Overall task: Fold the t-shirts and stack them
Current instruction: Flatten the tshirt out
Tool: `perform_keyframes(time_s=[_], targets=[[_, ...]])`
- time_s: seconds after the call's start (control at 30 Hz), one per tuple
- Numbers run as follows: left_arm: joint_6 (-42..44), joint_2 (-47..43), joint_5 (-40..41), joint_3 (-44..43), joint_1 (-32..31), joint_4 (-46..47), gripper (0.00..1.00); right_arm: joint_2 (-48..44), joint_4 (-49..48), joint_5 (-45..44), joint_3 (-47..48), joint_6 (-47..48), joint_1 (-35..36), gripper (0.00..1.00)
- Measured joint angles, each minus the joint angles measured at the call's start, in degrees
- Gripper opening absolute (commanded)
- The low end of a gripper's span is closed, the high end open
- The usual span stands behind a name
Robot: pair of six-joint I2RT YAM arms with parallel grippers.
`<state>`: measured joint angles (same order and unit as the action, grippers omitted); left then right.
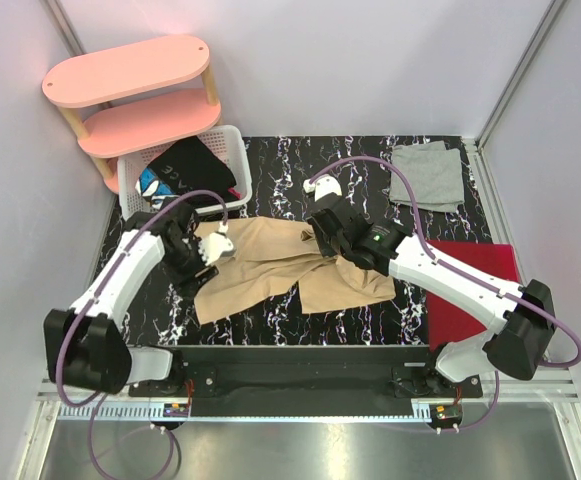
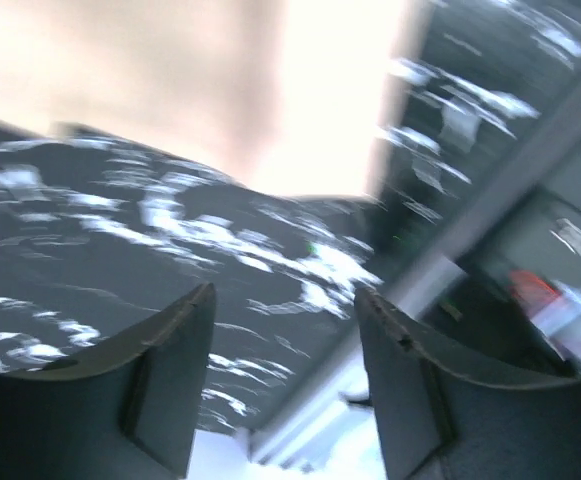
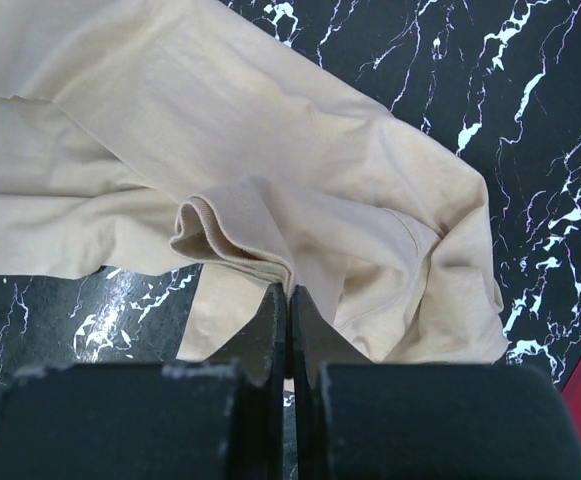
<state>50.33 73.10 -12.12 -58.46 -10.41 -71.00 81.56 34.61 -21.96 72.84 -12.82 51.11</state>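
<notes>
Tan t-shirt (image 1: 270, 270) lying rumpled mid-tabletop, pinched by one arm only.

Its long axis runs left to right, roughly parallel to the near edge of the black marble tabletop (image 1: 280, 170), with creases and a doubled flap toward the right end. The right gripper (image 3: 288, 292) sits at the shirt's far edge near the middle, fingers pressed together on a raised fold of hem. The left gripper (image 2: 285, 297) hovers over the shirt's left end, fingers apart with nothing between them; its wrist view is blurred, showing tan cloth above dark marble. Judged from this, the left arm is nearer the free left end and would need to take it up for a fold across the long axis. The folded grey t-shirt (image 1: 428, 175) lies well apart in the far right corner, and the red folder (image 1: 470, 290) lies by the right edge.
</notes>
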Motion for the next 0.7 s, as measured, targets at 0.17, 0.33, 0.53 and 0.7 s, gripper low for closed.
perform_keyframes(time_s=[0.17,0.33,0.53,0.7], targets=[[-4.1,10.3,3.1,0.3,1.6,15.1,0.57,0.0,0.0,0.2,0.0,-0.4,0.0,0.00],[-7.0,18.4,4.5,0.8,2.6,25.9,0.57,0.0,0.0,0.5,-0.1,-0.7,0.0,0.00],[-8.8,21.4,5.4,0.4,3.6,32.1,0.55,0.0,-0.1,0.6,-0.8,-1.0,0.0,0.00],[-9.5,24.7,5.6,-1.0,4.9,34.1,0.48,-0.1,-0.1,0.7,-0.9,-1.0,0.0,0.00]])
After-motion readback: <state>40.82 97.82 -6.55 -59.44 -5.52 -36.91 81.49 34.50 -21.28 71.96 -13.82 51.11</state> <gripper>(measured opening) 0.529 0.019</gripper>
